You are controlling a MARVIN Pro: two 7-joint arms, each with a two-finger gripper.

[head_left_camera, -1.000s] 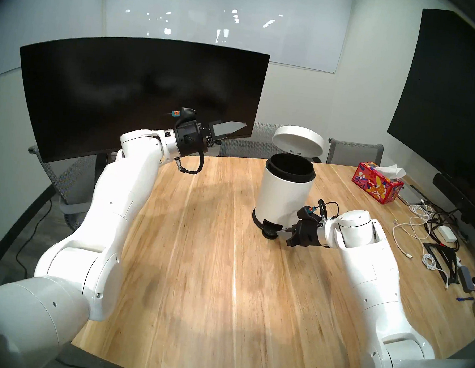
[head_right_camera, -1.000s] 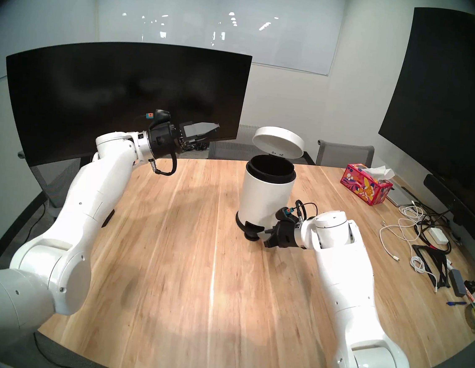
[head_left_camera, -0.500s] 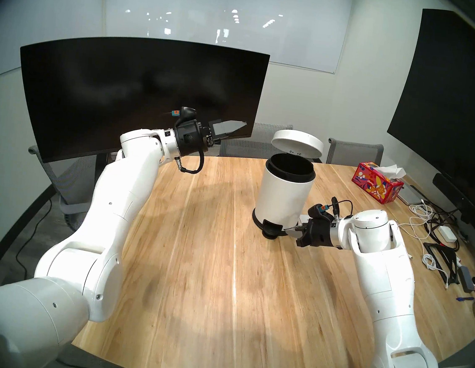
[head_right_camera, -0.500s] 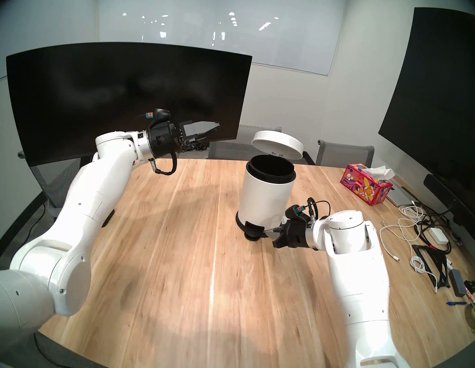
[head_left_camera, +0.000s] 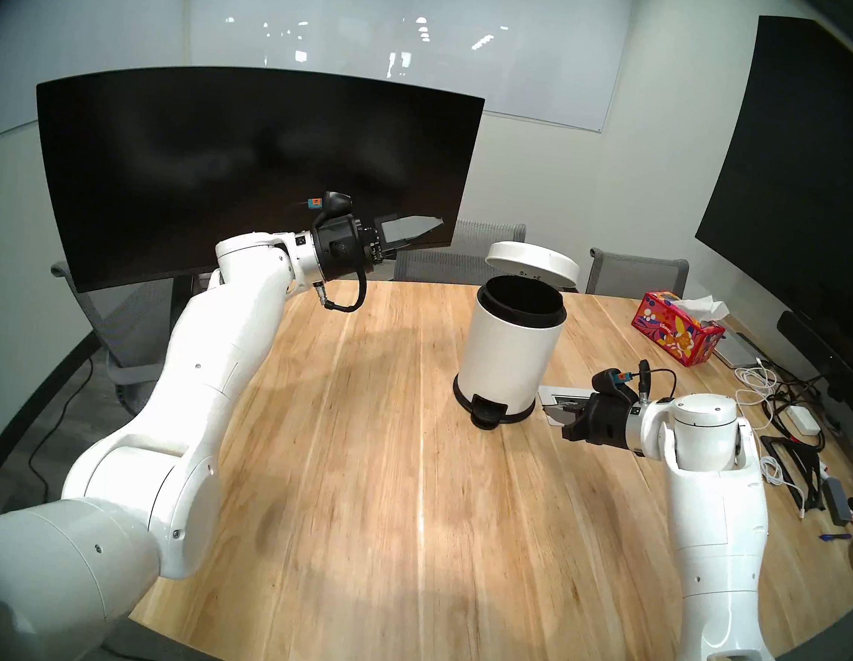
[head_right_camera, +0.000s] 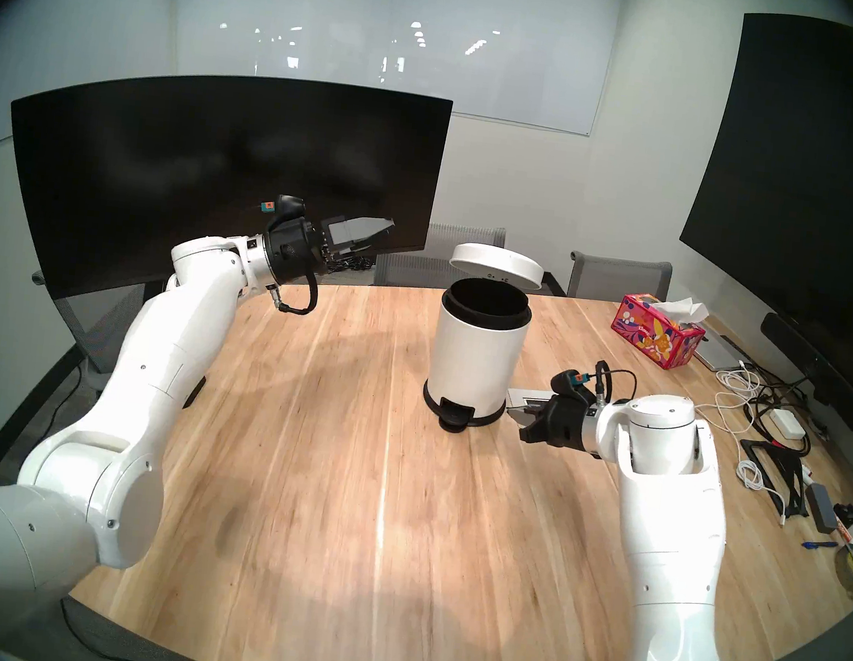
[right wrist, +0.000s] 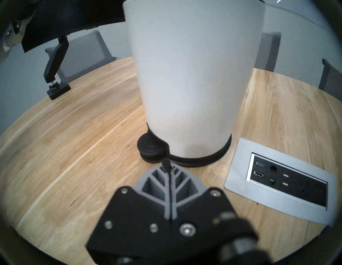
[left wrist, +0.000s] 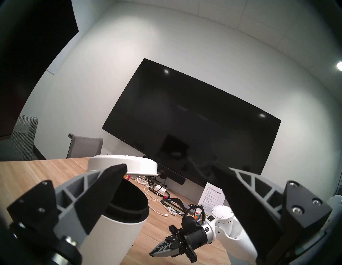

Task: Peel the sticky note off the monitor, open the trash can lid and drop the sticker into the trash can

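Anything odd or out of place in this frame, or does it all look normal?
One thing: the trash can lid hangs partly open above the trash can though nothing presses the pedal; the shut right gripper is clear of it. No sticky note shows anywhere, and the left gripper is open and empty.

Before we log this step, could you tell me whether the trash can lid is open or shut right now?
Partly open: the trash can lid stands tilted above the trash can, leaving its black inner rim exposed.

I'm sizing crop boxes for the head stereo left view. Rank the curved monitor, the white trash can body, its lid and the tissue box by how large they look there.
1. curved monitor
2. trash can body
3. tissue box
4. lid
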